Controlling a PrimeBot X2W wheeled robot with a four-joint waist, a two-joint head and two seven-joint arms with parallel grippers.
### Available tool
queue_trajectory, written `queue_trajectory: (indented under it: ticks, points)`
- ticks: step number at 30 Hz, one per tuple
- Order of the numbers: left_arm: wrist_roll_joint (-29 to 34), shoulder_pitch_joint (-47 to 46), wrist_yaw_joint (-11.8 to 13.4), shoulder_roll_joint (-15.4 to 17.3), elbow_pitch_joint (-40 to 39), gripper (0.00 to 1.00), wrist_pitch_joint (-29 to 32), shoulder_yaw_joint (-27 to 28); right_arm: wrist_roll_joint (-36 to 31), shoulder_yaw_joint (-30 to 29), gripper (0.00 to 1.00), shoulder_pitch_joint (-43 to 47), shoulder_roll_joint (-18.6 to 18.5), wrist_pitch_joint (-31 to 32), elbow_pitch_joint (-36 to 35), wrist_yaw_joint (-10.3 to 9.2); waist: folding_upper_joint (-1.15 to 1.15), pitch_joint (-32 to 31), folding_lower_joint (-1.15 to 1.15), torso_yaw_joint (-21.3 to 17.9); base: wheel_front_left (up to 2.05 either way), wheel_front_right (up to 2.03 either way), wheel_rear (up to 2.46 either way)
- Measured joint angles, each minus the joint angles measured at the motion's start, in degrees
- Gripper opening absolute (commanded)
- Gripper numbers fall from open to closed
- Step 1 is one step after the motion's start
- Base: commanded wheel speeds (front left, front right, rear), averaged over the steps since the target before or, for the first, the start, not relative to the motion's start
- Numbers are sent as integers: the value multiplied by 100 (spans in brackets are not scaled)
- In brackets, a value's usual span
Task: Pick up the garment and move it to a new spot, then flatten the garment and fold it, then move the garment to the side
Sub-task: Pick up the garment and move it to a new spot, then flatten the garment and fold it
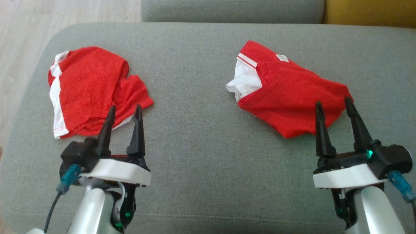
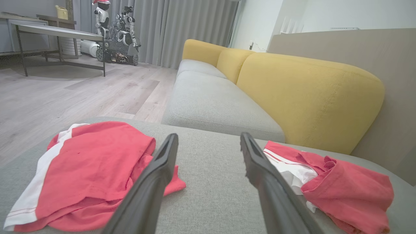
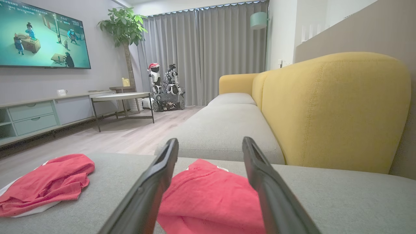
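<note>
- Two garments lie on the grey woven-fabric cushion (image 1: 201, 146) in front of me. The left garment (image 1: 87, 87), a crumpled red thin-knit piece with white side stripes, sits near the cushion's left edge. The right garment (image 1: 289, 100), a similar red knit piece with a white panel and a small label, sits well apart on the right.
- My left gripper (image 1: 125, 106) has its two long dark fingers spread wide and holds nothing. In the head view its tips sit over the near hem of the left garment, but I cannot tell whether they touch it.
- My right gripper (image 1: 333, 100) is equally wide and empty, with its tips over the near right corner of the right garment.
- I cannot tell which garment is the one to handle. Each arm is lined up with its own.
- I expect the cloth to be light and limp. It should sag and trail from any single grip point, and loose layers may peel apart.
- The thin knit could slip between smooth fingers, so I would pinch a doubled hem or a bunched ridge rather than a single layer.
- For flattening, I would take two separate corners, one in each gripper.
- The cushion is soft, so pressing the tips down hard risks snagging the upholstery along with the garment.
</note>
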Motion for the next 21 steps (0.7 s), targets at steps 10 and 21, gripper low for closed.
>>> queue_trajectory:
  ticks: [10,21]
  points:
    - [126,-33,-226,-121,101,100,0,244,-546,467,100,-481,-1,223,608,0,0,267,0,120,0,0,0]
    - [-151,-319,-210,-140,209,100,0,-102,-1355,886,100,-1458,-168,357,2004,1,0,669,0,480,0,0,0]
